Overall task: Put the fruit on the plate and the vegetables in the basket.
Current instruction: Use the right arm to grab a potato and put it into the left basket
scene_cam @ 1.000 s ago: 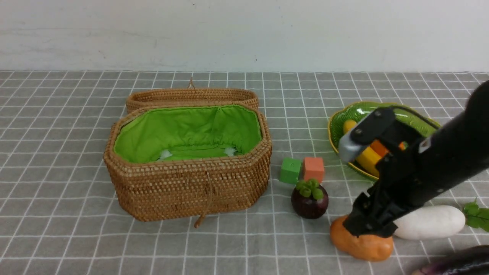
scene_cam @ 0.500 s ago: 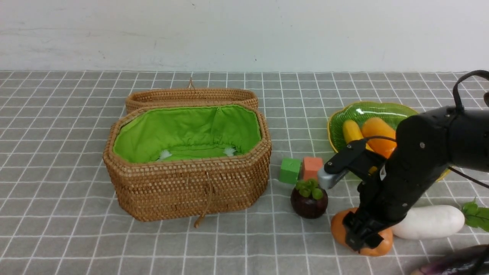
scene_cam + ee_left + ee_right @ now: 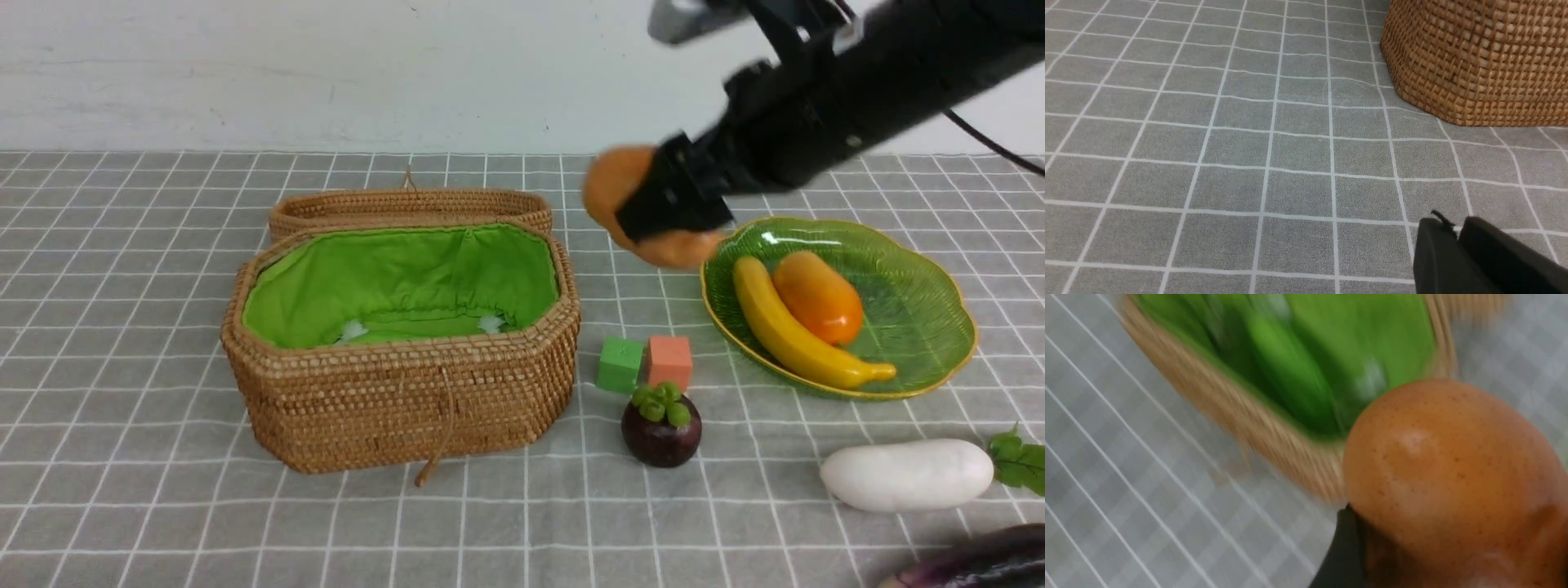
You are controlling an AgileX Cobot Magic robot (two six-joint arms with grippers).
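My right gripper hangs in the air between the basket and the plate, shut on the brown-orange potato. In the right wrist view the potato fills the jaws, with the basket's green lining blurred beyond it. A banana and a mango lie on the plate. The mangosteen, the white radish and the eggplant rest on the cloth. My left gripper is shut and empty, low over the cloth near the basket's wall.
A green cube and an orange cube sit between the basket and the plate, just behind the mangosteen. The woven lid leans behind the open basket. A white wall closes off the back of the table.
My right gripper closed on the potato at the front right, lifted it off the cloth and carried it up and leftward. The plate with the banana and mango now shows unblocked.
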